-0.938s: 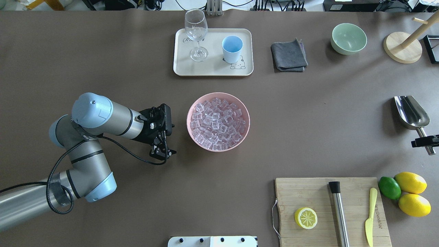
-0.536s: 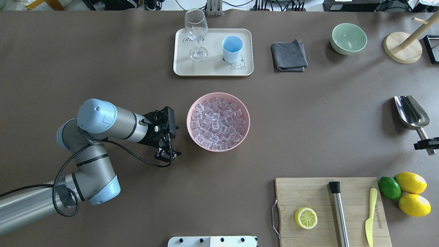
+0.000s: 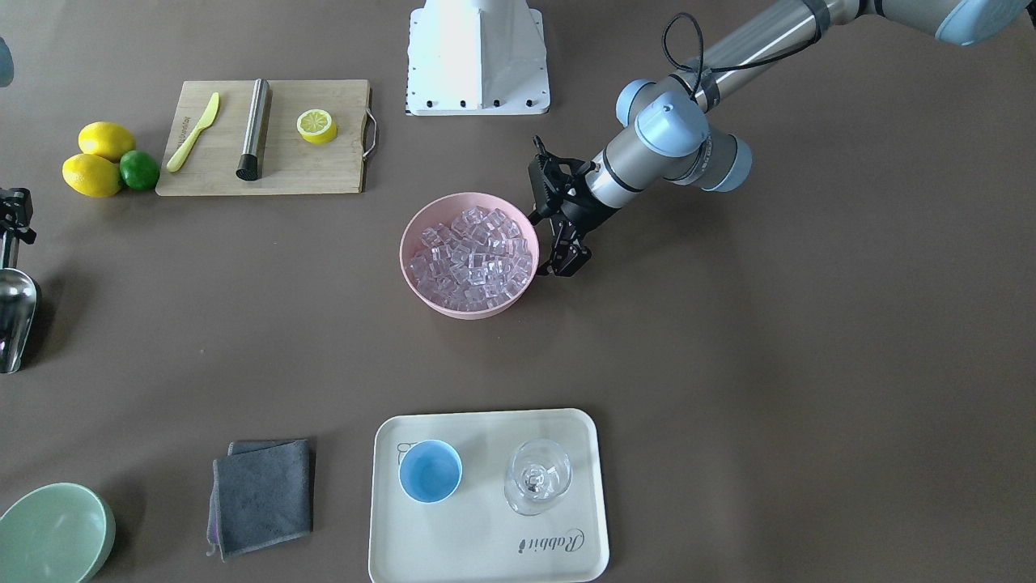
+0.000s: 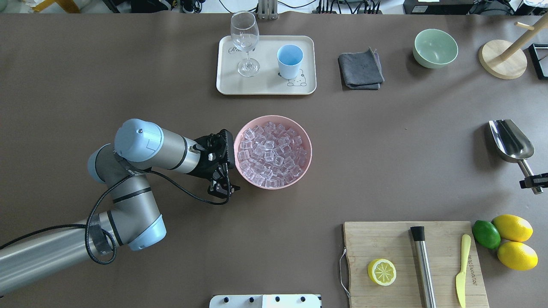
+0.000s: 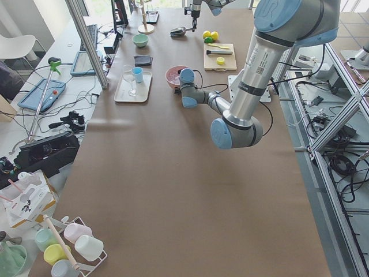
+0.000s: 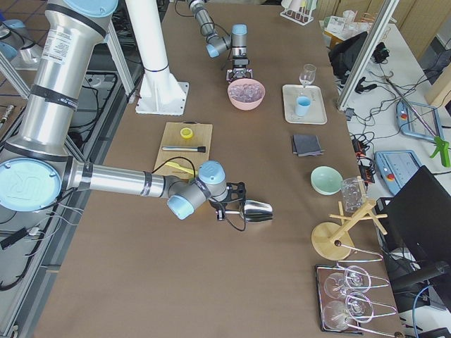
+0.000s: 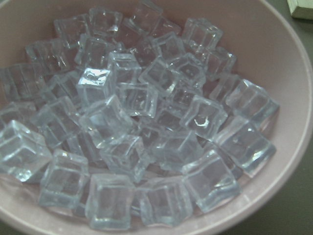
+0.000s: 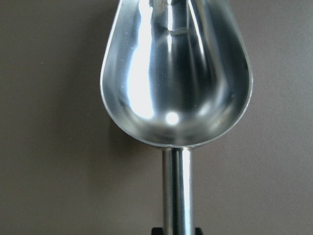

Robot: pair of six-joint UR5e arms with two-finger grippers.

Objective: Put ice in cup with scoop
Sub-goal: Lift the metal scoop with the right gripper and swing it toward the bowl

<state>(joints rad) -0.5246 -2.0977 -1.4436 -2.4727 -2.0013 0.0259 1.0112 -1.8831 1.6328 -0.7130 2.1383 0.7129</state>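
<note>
The left arm is the one doing the moving. Over the last second its left gripper (image 4: 223,188) has been sliding across the tabletop (image 4: 385,171) toward the pink bowl (image 4: 272,116). Now it is sitting just beside the bowl's rim on the robot's left side. Its fingers are standing apart with nothing between them. I am reading this as the arm coming in to steady the bowl, not to pick anything up itself.

Over at the right edge, the right gripper (image 4: 531,182) is clamping the scoop (image 4: 511,141) by its rod handle. At least that is how it is looking to me, since only a sliver of that gripper shows from above and the wrist camera catches just the tips hugging the rod. The scoop has barely shifted in that second, its trough swinging only a touch. It is staying well apart from the bowl, and its trough is showing empty and bright.

The ice (image 4: 272,154) is all lying heaped in the bowl. The cup (image 4: 290,60) is standing empty on the tray (image 4: 265,88), beyond the bowl. So nothing is getting scooped yet. The only real changes are the left arm closing in and the right gripper closing on the scoop's handle, and the scoop is going to have to cross most of the tabletop before any ice can move.
</note>
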